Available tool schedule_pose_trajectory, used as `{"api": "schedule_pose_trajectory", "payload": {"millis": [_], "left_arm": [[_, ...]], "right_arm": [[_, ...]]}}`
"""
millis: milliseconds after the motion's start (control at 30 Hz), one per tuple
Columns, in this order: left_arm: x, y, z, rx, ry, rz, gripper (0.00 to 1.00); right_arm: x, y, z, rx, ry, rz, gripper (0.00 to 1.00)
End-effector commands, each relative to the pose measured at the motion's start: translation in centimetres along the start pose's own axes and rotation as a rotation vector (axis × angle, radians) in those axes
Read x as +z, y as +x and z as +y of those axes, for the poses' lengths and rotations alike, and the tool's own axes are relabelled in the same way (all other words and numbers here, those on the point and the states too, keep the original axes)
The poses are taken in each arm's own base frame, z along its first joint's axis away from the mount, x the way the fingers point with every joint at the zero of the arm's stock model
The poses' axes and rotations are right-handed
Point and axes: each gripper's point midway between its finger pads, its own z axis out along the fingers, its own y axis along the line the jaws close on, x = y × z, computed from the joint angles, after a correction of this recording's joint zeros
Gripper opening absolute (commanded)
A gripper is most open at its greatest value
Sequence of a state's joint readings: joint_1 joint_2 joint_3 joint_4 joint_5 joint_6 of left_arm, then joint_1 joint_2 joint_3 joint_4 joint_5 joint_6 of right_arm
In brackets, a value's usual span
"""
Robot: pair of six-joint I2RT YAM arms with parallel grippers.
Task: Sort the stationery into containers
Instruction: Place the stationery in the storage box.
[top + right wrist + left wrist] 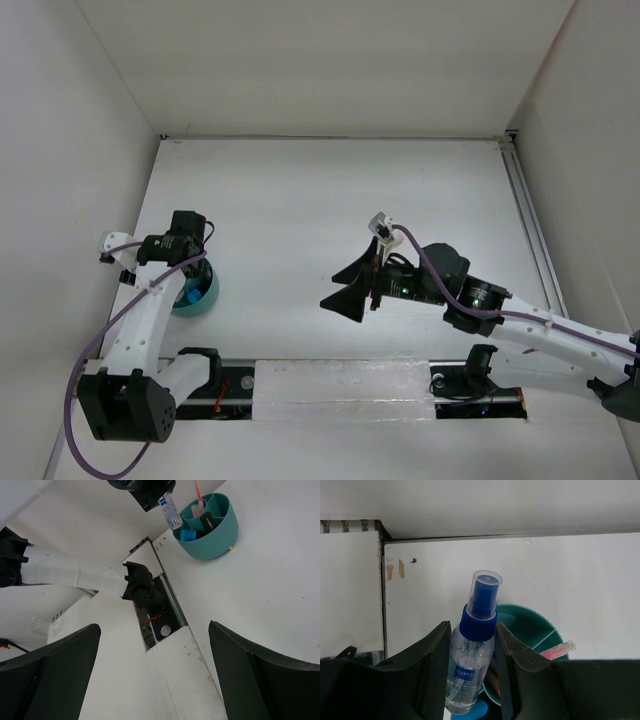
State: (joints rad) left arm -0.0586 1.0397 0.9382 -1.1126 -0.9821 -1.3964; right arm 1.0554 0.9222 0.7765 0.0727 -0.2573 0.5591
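While the left gripper (472,632) squeezes a little clear spray bottle (481,605) with a blue top, the bottle hangs tilted at the edge of the teal cup (527,625). A pink marker (557,650) stands in the cup. The right gripper (346,287) is spread wide apart over the table (300,190), holding nothing.

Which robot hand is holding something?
The left gripper, pinching a blue-capped clear bottle near the teal cup; the right gripper gapes open, empty.

The bottle (467,675) is clear with a blue cap and label. The cup (530,622) is teal, the marker (559,649) pink-ended, the surface (590,575) white.
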Motion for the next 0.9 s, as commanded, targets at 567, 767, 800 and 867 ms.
{"api": "schedule_pose_trajectory", "payload": {"millis": [567,767,800,867], "left_arm": [[0.21,-0.97,0.63,-0.106,-0.006,-0.055,0.40],[0.24,-1.14,0.61,-0.115,-0.006,-0.065,0.43],[0.24,-1.14,0.61,-0.115,-0.006,-0.065,0.43],[0.18,-1.44,0.69,-0.125,-0.001,-0.074,0.44]], "right_arm": [[-0.37,-2.65,2.08,-0.046,-0.040,-0.071,0.95],[-0.37,-2.65,2.08,-0.046,-0.040,-0.071,0.95],[-0.37,-2.65,2.08,-0.046,-0.040,-0.071,0.95],[-0.37,-2.65,2.08,-0.046,-0.040,-0.071,0.95]]}}
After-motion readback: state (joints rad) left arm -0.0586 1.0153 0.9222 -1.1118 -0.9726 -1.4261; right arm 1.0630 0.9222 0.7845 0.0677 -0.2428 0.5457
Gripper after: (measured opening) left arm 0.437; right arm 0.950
